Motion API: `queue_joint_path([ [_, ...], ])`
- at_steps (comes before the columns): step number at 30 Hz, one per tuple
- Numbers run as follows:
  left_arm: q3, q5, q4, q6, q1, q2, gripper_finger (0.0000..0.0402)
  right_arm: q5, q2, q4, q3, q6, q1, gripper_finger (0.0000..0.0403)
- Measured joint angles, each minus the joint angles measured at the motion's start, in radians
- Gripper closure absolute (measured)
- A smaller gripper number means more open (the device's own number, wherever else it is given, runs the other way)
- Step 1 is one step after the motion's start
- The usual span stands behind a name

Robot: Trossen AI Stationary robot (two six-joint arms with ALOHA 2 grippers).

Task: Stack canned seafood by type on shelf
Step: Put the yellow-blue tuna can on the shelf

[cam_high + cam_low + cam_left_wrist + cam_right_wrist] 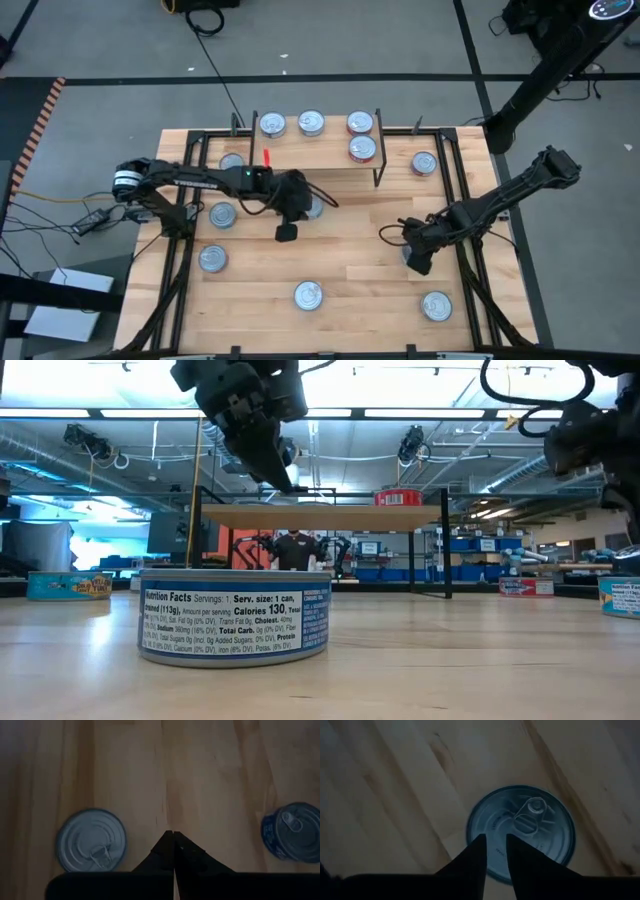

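Two arms over a wooden table of scattered tuna tins, with four tins on the shelf.

The shelf (310,152) stands at the table's (350,265) far edge, carrying three tins in a row along its back edge (310,123) and a red-labelled tin (362,149) in front of the rightmost one. The left gripper (287,232) hangs above the middle of the table in front of the shelf, its fingers (165,851) pressed together and holding nothing, with one tin (91,840) and a blue-labelled tin (291,832) on the boards either side. The right gripper (418,265) hovers near the table's right edge directly over a teal-rimmed tin (522,830), its fingers (475,852) a narrow gap apart and gripping nothing. Other tins lie loose: one near the front edge (308,295), one at the front right (436,305), two by the left edge (213,258).
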Motion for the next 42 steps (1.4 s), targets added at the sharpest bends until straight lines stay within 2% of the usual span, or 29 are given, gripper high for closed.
queue_joint_path([
  [4, 0.000, -0.009, -0.011, -0.023, -0.009, -0.001, 0.0400, 0.004, 0.034, 0.018, -0.024, -0.057, -0.001, 0.0334],
  [10, 0.000, -0.008, -0.024, -0.048, -0.022, -0.010, 0.0400, 0.005, 0.113, 0.135, -0.040, -0.109, -0.005, 0.0394],
  [16, 0.000, -0.008, -0.036, -0.047, -0.021, -0.028, 0.0400, 0.004, 0.194, 0.417, -0.038, -0.143, -0.068, 0.0386],
  [21, 0.024, -0.005, -0.026, -0.047, -0.007, -0.034, 0.0400, 0.008, 0.167, 0.399, 0.035, -0.141, -0.113, 0.0392],
  [28, 0.071, 0.001, -0.006, -0.042, 0.011, -0.034, 0.0400, 0.031, 0.088, 0.274, 0.117, -0.135, -0.110, 0.0354],
  [32, 0.079, 0.001, 0.022, -0.016, 0.012, -0.034, 0.0400, -0.006, 0.089, 0.290, 0.135, -0.182, -0.041, 0.0318],
  [36, 0.079, 0.002, 0.019, -0.002, 0.013, -0.034, 0.0400, 0.013, 0.141, 0.345, 0.136, -0.252, 0.051, 0.0279],
  [39, 0.079, 0.002, -0.003, -0.002, 0.013, -0.034, 0.0400, 0.083, 0.196, 0.345, 0.136, -0.288, 0.101, 0.0261],
  [42, 0.079, 0.002, -0.026, 0.000, 0.013, -0.034, 0.0400, 0.172, 0.261, 0.328, 0.136, -0.316, 0.124, 0.0258],
])
